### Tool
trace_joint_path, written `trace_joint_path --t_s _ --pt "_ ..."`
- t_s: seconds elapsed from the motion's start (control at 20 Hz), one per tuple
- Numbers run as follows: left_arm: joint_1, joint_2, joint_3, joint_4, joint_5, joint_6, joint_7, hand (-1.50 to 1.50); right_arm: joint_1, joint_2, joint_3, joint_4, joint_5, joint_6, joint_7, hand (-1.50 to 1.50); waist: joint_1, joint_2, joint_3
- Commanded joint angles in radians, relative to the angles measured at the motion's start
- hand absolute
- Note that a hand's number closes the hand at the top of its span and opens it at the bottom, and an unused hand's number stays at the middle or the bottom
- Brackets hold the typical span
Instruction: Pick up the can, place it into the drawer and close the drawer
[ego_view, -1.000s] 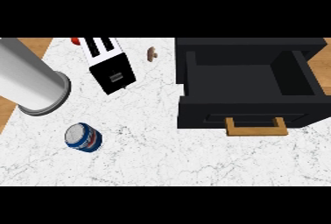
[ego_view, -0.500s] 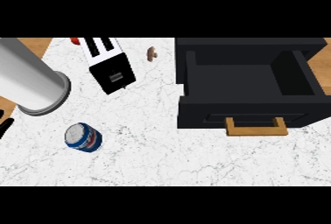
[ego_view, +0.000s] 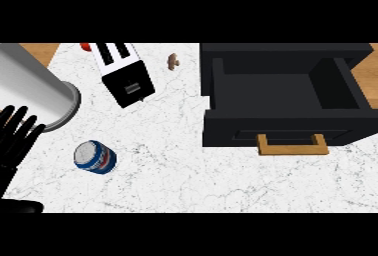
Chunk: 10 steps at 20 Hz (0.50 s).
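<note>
Left hand (ego_view: 16, 137) fingers straight, near blue-white can (ego_view: 94, 156), label unreadable, drawer (ego_view: 280, 127) open

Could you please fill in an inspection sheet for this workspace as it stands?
Surface: white marbled counter top.
Job's things: blue cylindrical can with a pale lid on the counter, untouched, left of the black open drawer with a wooden handle; nothing seen inside it.
Clutter: black-and-white toaster; large silver metal cylinder; small brown lump; small red item at the far edge.
Robot hands: left robot hand open at the left edge, apart from the can; right not in view.
Cables: nothing seen.
Surroundings: brown wood strips beyond the counter's far corners.
</note>
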<state>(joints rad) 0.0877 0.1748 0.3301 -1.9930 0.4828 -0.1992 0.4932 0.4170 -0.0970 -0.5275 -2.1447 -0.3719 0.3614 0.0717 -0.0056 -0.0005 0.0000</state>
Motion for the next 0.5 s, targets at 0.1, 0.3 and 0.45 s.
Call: trace_joint_path --t_s 0.1,0.3,0.45 --pt "-0.007 -0.043 -0.053 0.097 -0.104 -0.033 -0.103 -1.50 0.039 -0.002 -0.074 -0.075 -0.110 0.044 0.066 -1.50 -0.002 -0.001 0.000" --pt "-0.036 -0.074 -0.078 0.189 -0.195 0.008 -0.171 -1.50 0.000 0.015 -0.078 -0.016 -0.036 0.052 0.042 -1.50 0.001 0.000 0.000" --pt "-0.008 -0.104 -0.087 0.310 -0.248 -0.019 -0.291 -1.50 0.036 0.031 -0.075 -0.096 -0.067 0.064 0.079 -1.50 -0.003 0.000 -0.001"
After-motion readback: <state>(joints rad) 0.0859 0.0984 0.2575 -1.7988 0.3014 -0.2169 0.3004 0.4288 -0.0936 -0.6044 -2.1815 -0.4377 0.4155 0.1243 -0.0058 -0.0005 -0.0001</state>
